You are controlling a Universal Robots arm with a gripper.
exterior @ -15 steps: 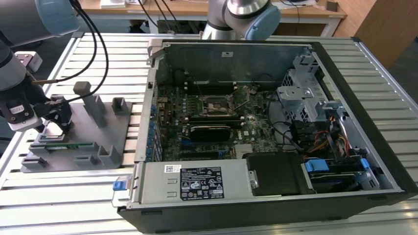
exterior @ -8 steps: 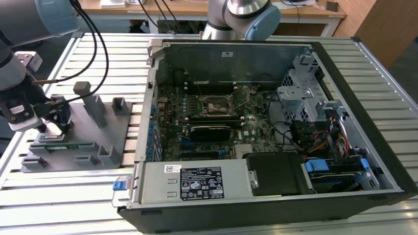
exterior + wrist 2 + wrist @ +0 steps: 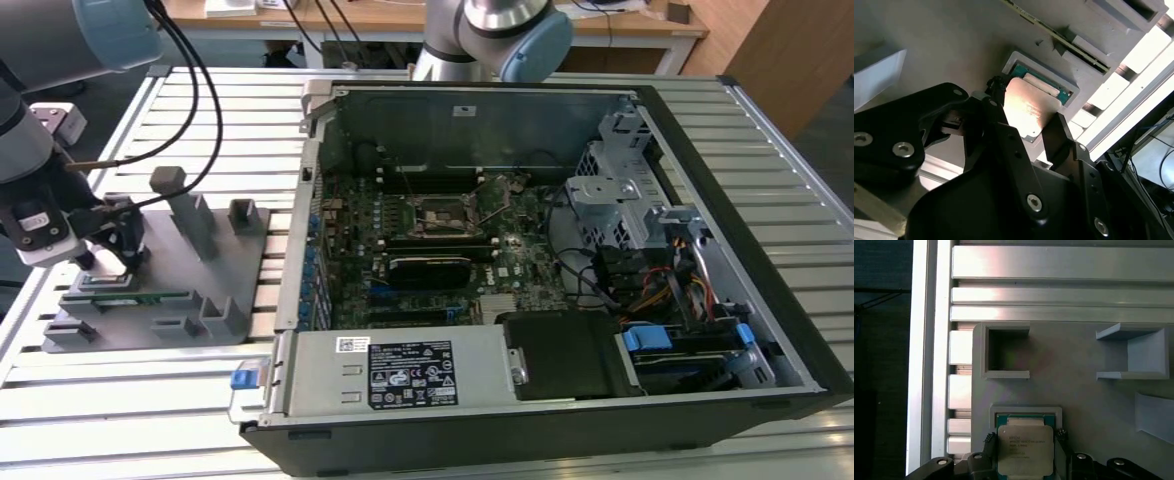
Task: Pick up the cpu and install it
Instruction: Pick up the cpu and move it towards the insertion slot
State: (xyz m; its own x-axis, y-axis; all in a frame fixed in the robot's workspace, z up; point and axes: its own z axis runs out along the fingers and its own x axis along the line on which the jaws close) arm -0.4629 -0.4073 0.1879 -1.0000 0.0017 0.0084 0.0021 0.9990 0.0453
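**Visitor:** What lies nearest on that grey block?

**Arm:** On the grey fixture plate (image 3: 167,262), at the exterior view's left, a green memory stick (image 3: 140,297) lies in its slot along the near side. Just beyond it is my pincer (image 3: 1025,439).

**Visitor:** And what is the pincer doing?

**Arm:** It is drawn in to a narrow span, with a black finger (image 3: 989,442) against each of two opposite edges of the cpu (image 3: 1025,454). In both wrist views the chip's silver top faces up between the fingers, right over its green-lined square pocket (image 3: 1026,411) in the plate. Whether the chip sits in the pocket or hangs just above it, I cannot tell.

**Visitor:** Farther off?

**Arm:** Past the pocket stand the plate's grey brackets (image 3: 187,225). To the exterior view's right, well apart from the cpu, the open computer case (image 3: 534,125) lies on the slatted aluminium table (image 3: 134,420). A silver power supply (image 3: 387,370) sits at its near end, then comes the motherboard (image 3: 514,262), with its square socket (image 3: 441,215) farther in. My arm's base (image 3: 487,35) stands beyond the case's far wall.
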